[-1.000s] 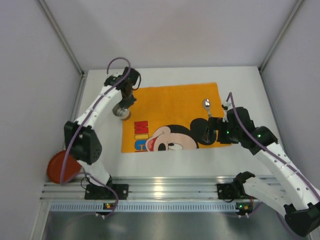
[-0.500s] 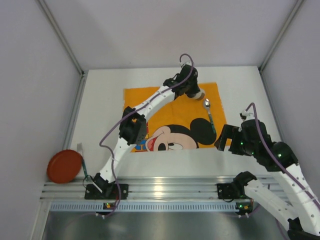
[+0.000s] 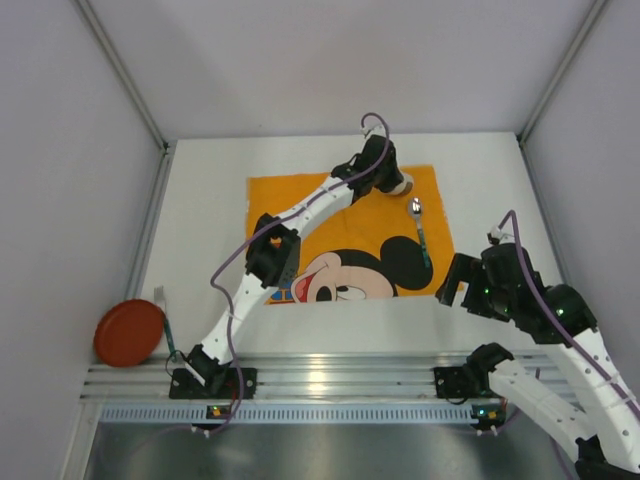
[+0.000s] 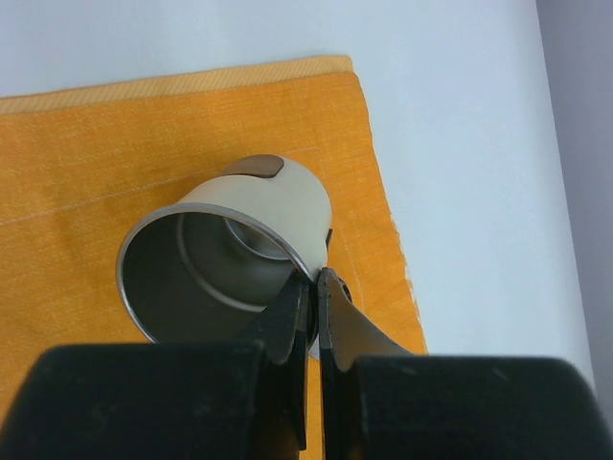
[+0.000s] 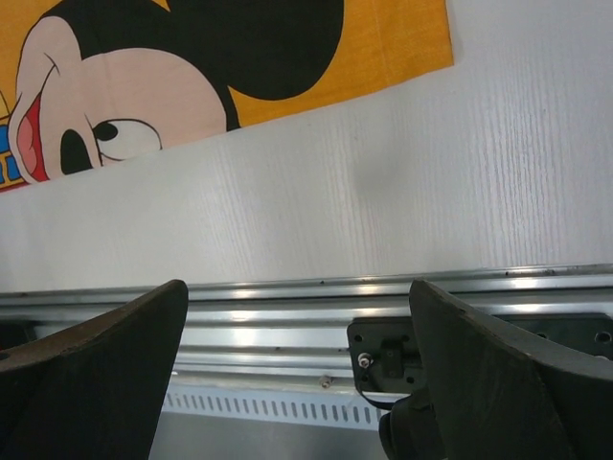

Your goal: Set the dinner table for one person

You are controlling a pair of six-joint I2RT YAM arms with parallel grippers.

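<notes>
The white dinner table (image 3: 205,220) carries an orange cartoon-mouse cloth (image 3: 330,215). My left gripper (image 3: 385,178) is over the cloth's far right corner, shut on the rim of a cream cup with a steel inside (image 3: 399,186). In the left wrist view the cup (image 4: 239,244) tilts its mouth toward the camera, and the left gripper (image 4: 311,278) pinches its wall. Whether the cup touches the cloth (image 4: 115,144) I cannot tell. A spoon with a green handle (image 3: 420,228) lies on the cloth's right side. My right gripper (image 3: 455,283) is open and empty near the cloth's near right corner; in its own view the right gripper (image 5: 297,287) faces the rail.
A red plate (image 3: 129,332) sits at the near left, partly over the table's edge, with a thin green-handled utensil (image 3: 166,322) beside it. A metal rail (image 3: 320,375) runs along the near edge. Grey walls close in the table on three sides.
My left arm swung the cup from the cloth's far left corner to its far right corner. My right arm drew back from the spoon toward the near right.
</notes>
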